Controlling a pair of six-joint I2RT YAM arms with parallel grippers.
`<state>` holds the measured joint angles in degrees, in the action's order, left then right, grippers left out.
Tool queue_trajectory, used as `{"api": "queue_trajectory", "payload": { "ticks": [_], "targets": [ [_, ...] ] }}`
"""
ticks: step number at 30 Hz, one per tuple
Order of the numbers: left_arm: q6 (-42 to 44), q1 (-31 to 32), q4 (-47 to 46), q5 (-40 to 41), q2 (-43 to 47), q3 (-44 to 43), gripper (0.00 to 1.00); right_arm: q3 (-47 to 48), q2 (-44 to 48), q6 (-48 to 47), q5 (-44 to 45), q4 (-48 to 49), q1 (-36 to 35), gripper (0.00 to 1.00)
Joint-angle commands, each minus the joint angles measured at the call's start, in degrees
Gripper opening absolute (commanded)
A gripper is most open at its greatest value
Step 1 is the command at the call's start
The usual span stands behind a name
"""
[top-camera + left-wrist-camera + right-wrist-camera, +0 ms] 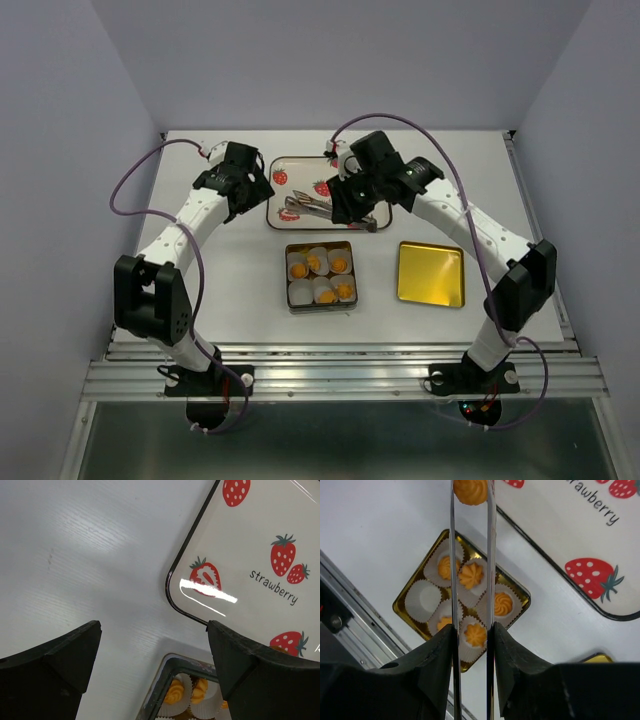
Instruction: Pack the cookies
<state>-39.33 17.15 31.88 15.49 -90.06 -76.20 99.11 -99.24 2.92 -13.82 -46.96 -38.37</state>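
The left arm arcs up from the near left corner of the white bench (240,290) toward the far edge, and the left gripper (155,630) hovers with its fingers spread wide and nothing between them, just off the left edge of a strawberry-printed tray (250,540). Over that tray, the right arm reaches in from the near right corner, elbow bent. The right gripper (472,630) squeezes metal tongs (452,555), whose tips pinch one cookie (470,490). Five cookies (470,575) sit in paper cups in the gold tin (401,606) at the bench's centre, nearer the front edge; one cup (422,597) is empty. The tin's lid (431,273) lies just to its right.
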Motion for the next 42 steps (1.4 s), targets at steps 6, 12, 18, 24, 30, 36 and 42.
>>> {"api": "queue_trajectory", "payload": {
  "ticks": [6, 12, 18, 24, 30, 36, 42],
  "targets": [
    [1.98, -0.18, -2.43, 2.27, -0.38, -2.02, 0.99, -6.64, 7.74, -2.21, -5.42, -5.42, -6.01, 0.37],
    [3.03, -0.27, -4.54, 3.76, 0.24, 0.88, 0.99, -11.65, 11.61, -2.21, -6.57, -6.21, -10.22, 0.37],
    [3.12, -0.18, -4.55, 3.67, -0.2, 0.71, 0.99, -15.26, 13.98, -4.41, -5.08, -7.62, -12.43, 0.37],
    [2.86, -0.18, -4.1, 3.94, -0.29, 0.88, 0.99, -17.63, 15.13, -4.59, -4.99, -7.36, -12.96, 0.38],
    [1.98, -0.18, -3.4, 3.85, -0.29, 0.62, 0.99, -18.25, 14.69, -5.03, -3.14, -5.95, -13.49, 0.38],
    [1.45, -0.18, -2.96, 3.68, -0.64, 0.27, 0.99, -19.48, 14.25, -4.85, -2.52, -4.11, -13.49, 0.38],
    [1.63, -0.18, -2.0, 3.76, -0.73, -0.08, 0.99, -20.1, 13.99, -4.41, -2.87, -3.49, -13.49, 0.39]
  ]
}}
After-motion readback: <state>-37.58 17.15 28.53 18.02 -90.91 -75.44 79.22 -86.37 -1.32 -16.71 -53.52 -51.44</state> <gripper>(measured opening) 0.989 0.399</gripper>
